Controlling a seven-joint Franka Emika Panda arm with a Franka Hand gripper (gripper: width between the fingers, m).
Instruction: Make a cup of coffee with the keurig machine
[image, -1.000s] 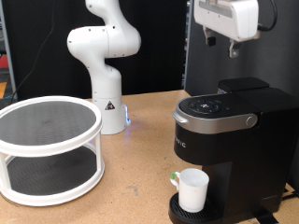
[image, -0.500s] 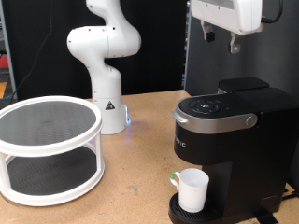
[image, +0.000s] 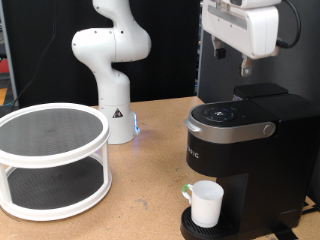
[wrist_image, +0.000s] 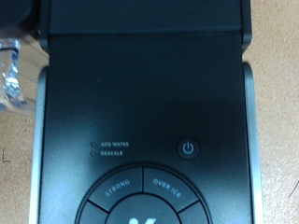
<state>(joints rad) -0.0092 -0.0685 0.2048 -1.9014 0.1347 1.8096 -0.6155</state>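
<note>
While I watched the exterior view, a white two-tier rack (image: 52, 160) stood on the table (image: 140, 200) at the left with nothing on its mesh shelves. Right of it, the keurig machine (image: 245, 150) had its lid shut, and the cup (image: 206, 203) sat on its drip base. The hand (image: 228, 62) hung above the machine, gripping nothing; I couldn't tell its opening.

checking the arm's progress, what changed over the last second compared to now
The gripper on the white robot hand slid toward the exterior view's left and dropped slightly, and now hangs above the tall black keurig machine. It took hold of nothing and let nothing go. The plain white ceramic cup on the drip base and the white two-tier round rack stayed put.
</note>
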